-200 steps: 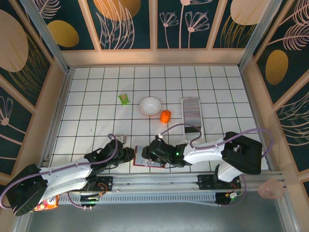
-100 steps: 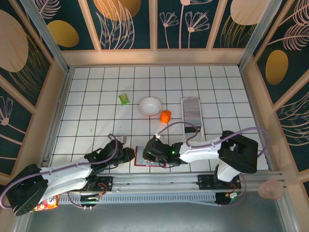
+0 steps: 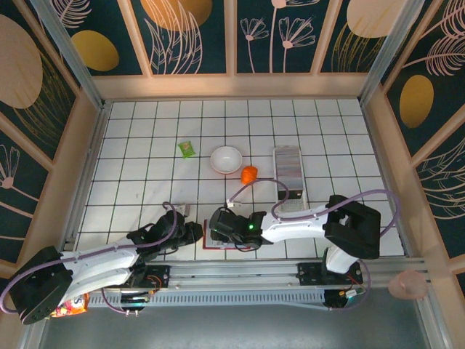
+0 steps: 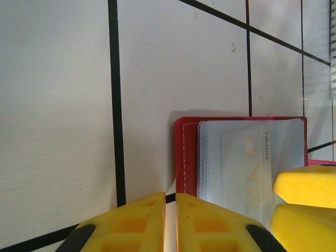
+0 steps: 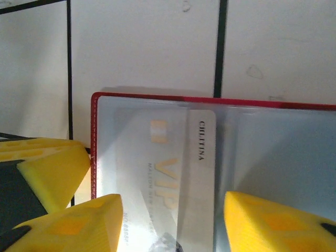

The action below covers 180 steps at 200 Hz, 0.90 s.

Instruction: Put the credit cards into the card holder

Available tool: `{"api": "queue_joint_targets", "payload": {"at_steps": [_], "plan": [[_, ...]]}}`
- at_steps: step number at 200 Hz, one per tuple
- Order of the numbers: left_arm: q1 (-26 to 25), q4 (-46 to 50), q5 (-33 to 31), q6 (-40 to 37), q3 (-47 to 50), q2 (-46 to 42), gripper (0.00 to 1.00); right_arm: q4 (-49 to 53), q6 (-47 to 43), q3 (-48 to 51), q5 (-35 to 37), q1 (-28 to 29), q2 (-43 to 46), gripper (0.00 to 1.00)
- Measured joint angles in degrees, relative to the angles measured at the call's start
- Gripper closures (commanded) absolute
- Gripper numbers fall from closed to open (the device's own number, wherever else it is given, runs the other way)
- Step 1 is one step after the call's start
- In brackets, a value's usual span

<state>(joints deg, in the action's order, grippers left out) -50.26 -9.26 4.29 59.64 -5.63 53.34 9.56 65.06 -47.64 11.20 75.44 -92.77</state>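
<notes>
Right tool (image 5: 170, 206) shifted left over card holder (image 5: 265, 137), open; left tool (image 4: 170, 203) closed

Overhead from behind — wrist views close above the card holder (image 5: 273, 149)

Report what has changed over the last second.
The right hand slid left across the open card holder, its jaws apart above a credit card lying in the sleeve. The left hand, shut at the holder's left edge, the holder itself, the clear tray and the bowl stayed put.
</notes>
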Motion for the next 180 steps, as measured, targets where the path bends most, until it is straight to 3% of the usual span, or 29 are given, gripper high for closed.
{"api": "queue_joint_targets", "payload": {"at_steps": [35,180], "plan": [[0.0,-0.42,0.02,0.0,0.0,0.37,0.88,0.44,0.31,0.66,0.33,0.28,0.66,0.63],[0.0,-1.57,0.39,0.13,0.46,0.57,0.88,-2.58,-0.24,-0.74,-0.31,1.09,-2.64,0.62]]}}
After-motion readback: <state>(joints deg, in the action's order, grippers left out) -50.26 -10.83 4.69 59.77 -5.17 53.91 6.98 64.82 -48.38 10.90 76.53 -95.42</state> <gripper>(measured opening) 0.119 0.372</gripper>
